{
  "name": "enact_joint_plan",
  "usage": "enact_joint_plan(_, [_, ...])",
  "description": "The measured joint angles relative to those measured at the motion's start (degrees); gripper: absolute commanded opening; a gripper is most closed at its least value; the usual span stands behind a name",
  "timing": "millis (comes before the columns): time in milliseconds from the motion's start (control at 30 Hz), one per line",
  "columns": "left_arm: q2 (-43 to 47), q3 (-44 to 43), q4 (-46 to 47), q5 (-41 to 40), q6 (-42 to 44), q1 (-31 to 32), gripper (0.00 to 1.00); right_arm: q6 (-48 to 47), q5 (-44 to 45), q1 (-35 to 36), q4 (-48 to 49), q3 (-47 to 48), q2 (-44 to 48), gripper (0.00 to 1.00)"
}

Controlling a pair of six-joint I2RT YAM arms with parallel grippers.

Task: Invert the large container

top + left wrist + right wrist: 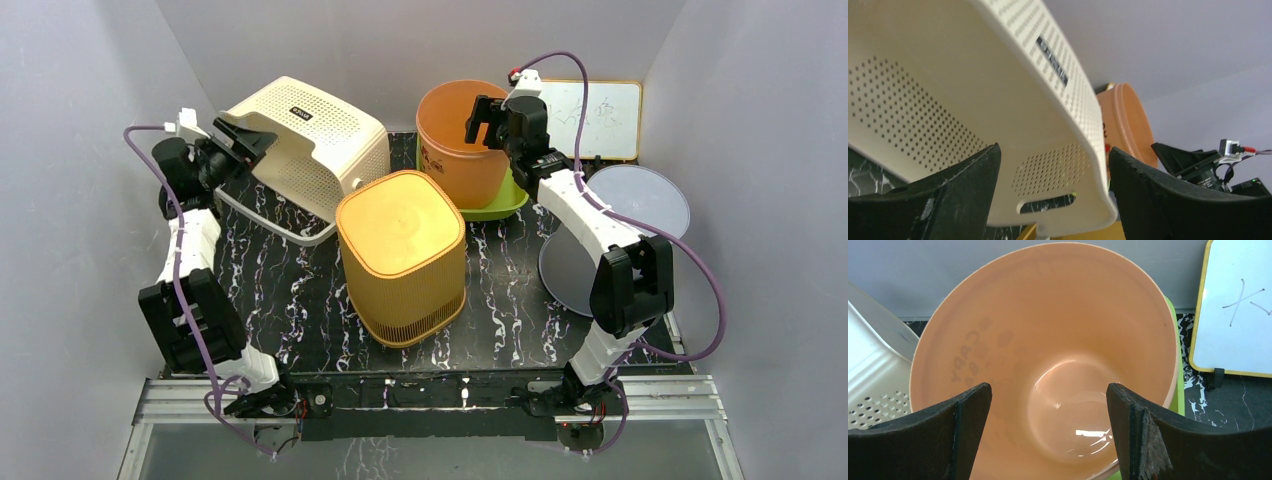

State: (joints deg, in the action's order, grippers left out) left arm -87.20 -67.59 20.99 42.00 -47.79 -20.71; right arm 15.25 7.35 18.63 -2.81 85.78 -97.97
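A large cream perforated basket (310,145) stands tilted at the back left, its lower rim on the black marbled table (500,300) and its labelled side facing up. My left gripper (243,140) is open at the basket's raised left end. In the left wrist view the basket (973,100) fills the space above and between the open gripper (1054,150). An orange bucket (462,140) stands upright at the back. My right gripper (487,120) is open just above its mouth. The right wrist view looks into the empty bucket (1048,340) past the open gripper (1048,386).
A yellow-orange perforated bin (402,255) stands upside down mid-table. The bucket sits on a green tray (508,203). A whiteboard (600,118) leans at the back right. Two grey discs (640,200) lie on the right. Grey walls close in on both sides.
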Motion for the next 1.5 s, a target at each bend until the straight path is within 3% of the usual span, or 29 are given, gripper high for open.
enact_joint_plan(200, [1.8,4.8,-7.5,2.5,4.2,0.1,0.63,-0.1,0.0,0.0,0.1,-0.5,0.0,0.83])
enact_joint_plan(367, [10.8,8.2,-14.7,3.5,8.3,0.0,0.50,0.0,-0.2,0.0,0.1,-0.5,0.0,0.83])
enact_joint_plan(567, [22.3,12.4,-18.2,3.4,11.2,0.0,0.59,0.4,-1.0,0.0,0.1,-0.5,0.0,0.82])
enact_joint_plan(900, [26.4,23.0,-26.2,-2.4,14.7,0.0,0.62,1.3,-2.2,0.0,1.7,-1.6,0.1,0.82])
enact_joint_plan(1033, [26.5,25.6,-25.3,-4.0,14.7,0.0,0.62,1.3,-2.4,0.0,2.3,-2.3,0.5,0.82])
enact_joint_plan(1200, [25.0,30.7,-17.8,-4.7,13.0,0.0,0.62,1.4,-2.4,0.0,2.6,-2.3,0.5,0.82])
enact_joint_plan(1500, [12.5,36.5,-4.1,-6.3,8.4,0.0,0.61,1.2,-2.4,0.0,3.2,-2.8,0.5,0.82])
